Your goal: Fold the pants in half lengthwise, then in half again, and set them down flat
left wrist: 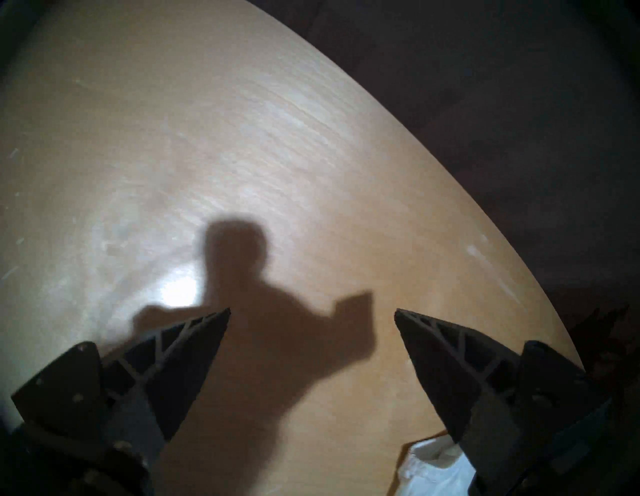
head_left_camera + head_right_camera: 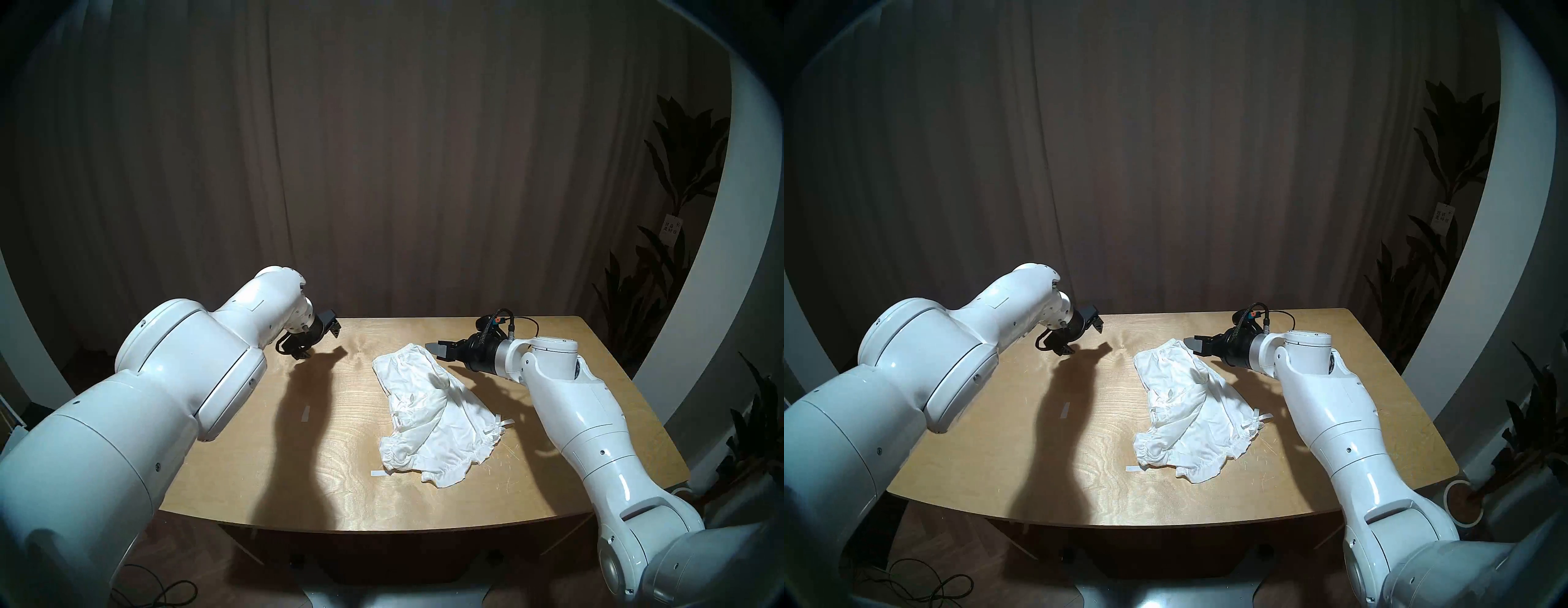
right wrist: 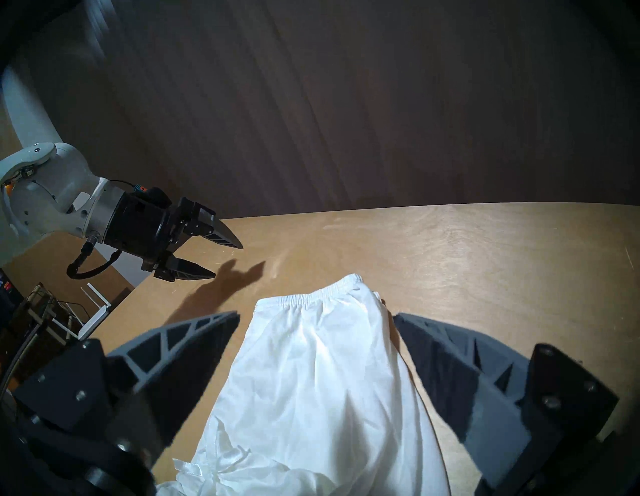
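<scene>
The white pants (image 2: 432,412) lie crumpled on the wooden table (image 2: 254,467), right of centre, with the gathered waistband at the far end and the ruffled hems toward me. A ribbon tie (image 2: 505,422) sticks out on the right. My right gripper (image 2: 437,350) is open and hovers just above the waistband end; in the right wrist view the pants (image 3: 311,381) lie below and between its fingers (image 3: 194,346). My left gripper (image 2: 320,342) is open and empty above the far left of the table, well left of the pants. A corner of the pants (image 1: 429,464) shows in the left wrist view.
Two small white tape strips lie on the table, one left of centre (image 2: 305,412) and one by the near hem (image 2: 377,473). A dark curtain hangs behind the table. Potted plants (image 2: 679,178) stand at the right.
</scene>
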Robot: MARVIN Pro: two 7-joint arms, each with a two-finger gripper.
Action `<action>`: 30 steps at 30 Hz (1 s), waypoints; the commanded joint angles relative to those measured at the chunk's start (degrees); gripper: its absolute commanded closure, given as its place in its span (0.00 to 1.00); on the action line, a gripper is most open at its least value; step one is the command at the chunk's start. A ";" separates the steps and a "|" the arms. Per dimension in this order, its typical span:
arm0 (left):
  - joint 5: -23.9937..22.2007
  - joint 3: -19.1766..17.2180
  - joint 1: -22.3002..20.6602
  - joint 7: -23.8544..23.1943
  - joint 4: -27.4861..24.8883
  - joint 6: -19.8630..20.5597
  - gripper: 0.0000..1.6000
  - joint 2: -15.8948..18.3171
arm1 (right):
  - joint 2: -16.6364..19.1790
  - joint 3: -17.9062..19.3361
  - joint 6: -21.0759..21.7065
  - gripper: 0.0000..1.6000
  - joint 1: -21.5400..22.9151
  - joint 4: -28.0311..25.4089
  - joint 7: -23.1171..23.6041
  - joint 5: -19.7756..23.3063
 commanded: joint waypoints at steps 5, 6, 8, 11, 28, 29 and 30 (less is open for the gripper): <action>-0.69 -1.20 0.13 -1.15 -0.66 2.40 0.00 3.37 | -1.16 -1.20 -0.21 0.00 5.93 3.49 -2.12 -1.91; -0.69 -1.20 0.13 -1.15 -0.66 2.40 0.00 3.37 | -1.16 -1.20 -0.21 0.00 5.93 3.49 -2.12 -1.91; -1.13 -1.74 0.22 -1.79 -0.66 3.20 0.00 3.72 | -1.23 -1.48 -0.15 0.00 6.68 5.02 -2.73 -2.42; -1.65 -2.27 0.23 -2.39 -0.72 3.79 0.00 3.88 | -1.32 -1.71 -0.13 0.00 7.27 6.01 -3.13 -2.79; -5.84 -6.47 2.08 -7.38 -1.66 9.87 0.00 3.94 | -2.25 -3.28 -0.23 0.00 11.02 13.22 -5.79 -5.40; -6.15 -6.78 2.39 -7.74 -1.66 10.37 0.00 3.93 | -2.39 -3.42 -0.23 0.00 11.25 13.67 -5.91 -5.54; -6.39 -7.02 2.64 -8.01 -1.67 10.73 0.00 3.94 | -2.50 -3.51 -0.23 0.00 11.41 13.99 -6.01 -5.64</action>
